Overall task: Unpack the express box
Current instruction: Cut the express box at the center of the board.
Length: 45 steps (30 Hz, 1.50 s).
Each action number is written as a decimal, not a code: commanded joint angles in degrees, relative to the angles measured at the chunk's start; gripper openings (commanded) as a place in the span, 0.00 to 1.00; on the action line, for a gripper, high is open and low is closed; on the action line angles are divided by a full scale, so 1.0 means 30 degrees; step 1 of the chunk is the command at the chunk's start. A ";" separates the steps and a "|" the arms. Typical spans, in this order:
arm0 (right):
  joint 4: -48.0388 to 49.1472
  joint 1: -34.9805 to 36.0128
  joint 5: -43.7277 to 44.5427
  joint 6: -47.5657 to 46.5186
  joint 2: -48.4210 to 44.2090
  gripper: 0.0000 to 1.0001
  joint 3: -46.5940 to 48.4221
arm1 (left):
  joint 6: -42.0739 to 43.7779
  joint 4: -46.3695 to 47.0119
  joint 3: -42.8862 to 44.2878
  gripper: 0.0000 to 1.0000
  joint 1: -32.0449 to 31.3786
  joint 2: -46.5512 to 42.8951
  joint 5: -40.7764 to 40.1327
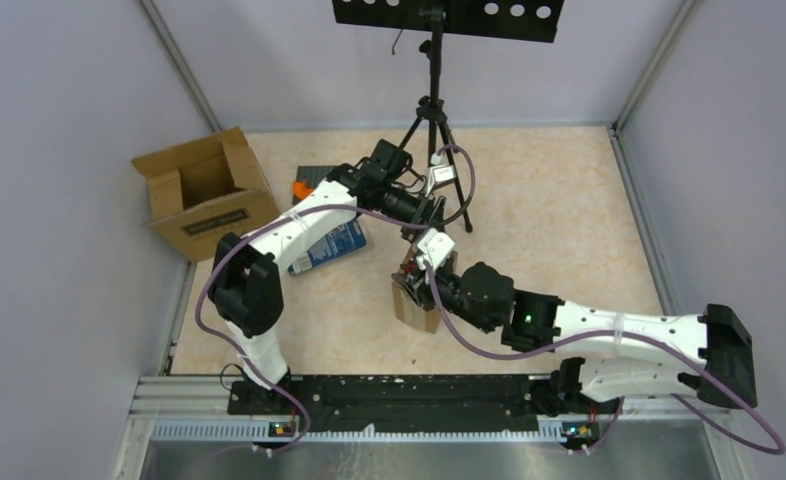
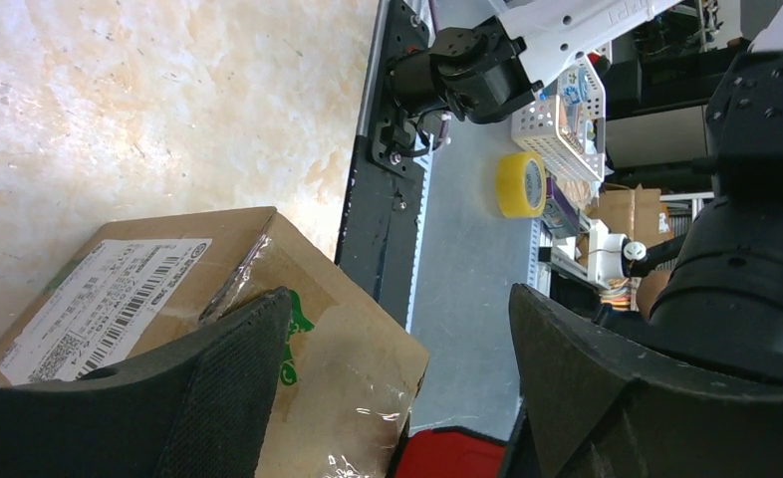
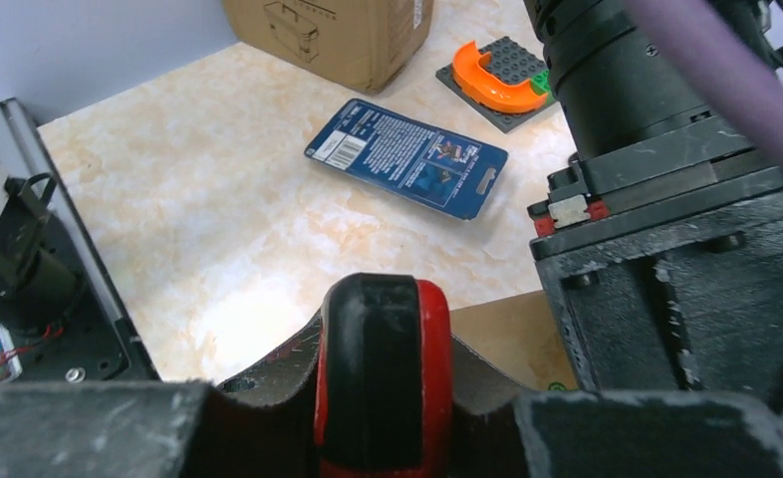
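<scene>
The left claw (image 2: 392, 319) is spread wide over the taped express box (image 2: 158, 289) on the counter (image 2: 168, 100). The right claw (image 3: 378, 433) pinches a red-and-black tool (image 3: 383, 339), possibly a cutter.

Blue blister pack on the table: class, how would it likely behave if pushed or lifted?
The blue blister pack lies flat and looks thin, so it is probably light and would slide rather than tip on the smooth table. Its card may flex if lifted by one edge. Lying flush, it likely offers little to pinch.
</scene>
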 commanded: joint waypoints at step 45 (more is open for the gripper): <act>0.2809 0.0297 0.3181 0.0910 0.3278 0.00 0.3682 | -0.1764 0.2265 -1.0610 0.66 0.5074 -0.7420 -0.8146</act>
